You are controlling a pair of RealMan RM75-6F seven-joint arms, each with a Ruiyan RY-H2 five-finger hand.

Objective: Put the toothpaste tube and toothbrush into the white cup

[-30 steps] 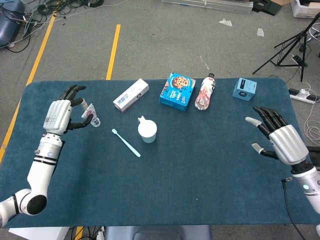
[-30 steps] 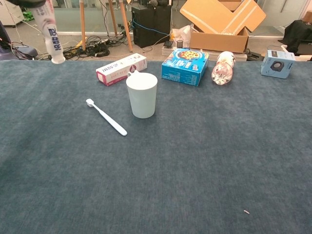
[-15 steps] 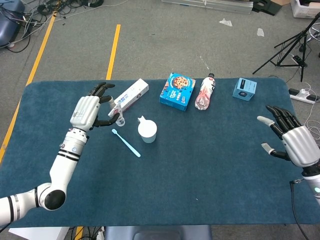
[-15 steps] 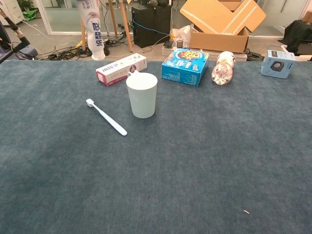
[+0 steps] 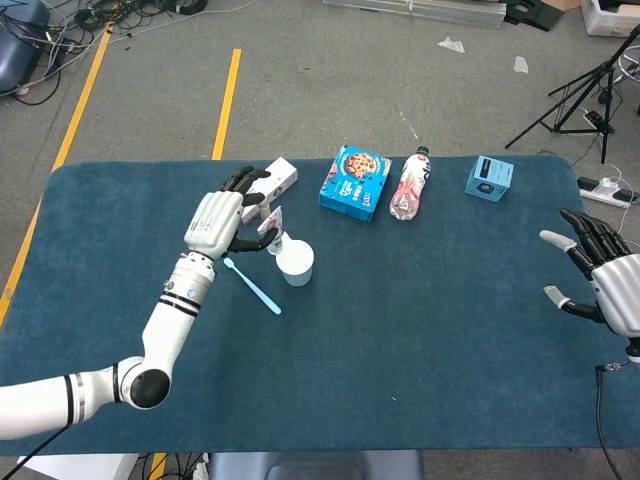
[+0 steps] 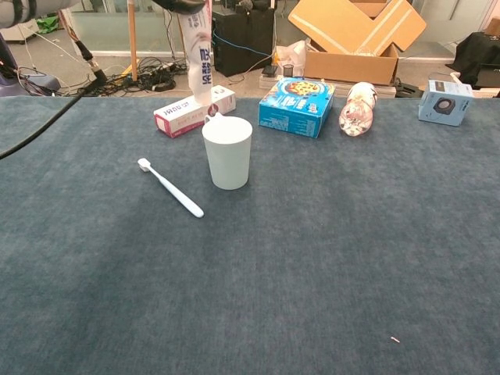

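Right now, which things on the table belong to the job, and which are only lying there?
For the job: toothpaste tube, held by the left hand above the white cup; toothbrush.

Lying about: toothpaste box, blue cookie box, bottle, small blue box.

Even, bright overhead light, soft faint shadows on the dark blue felt-covered table (image 5: pixel 400 340). Head view sharp; chest view slightly soft at top edge, possibly motion blur. No glare.
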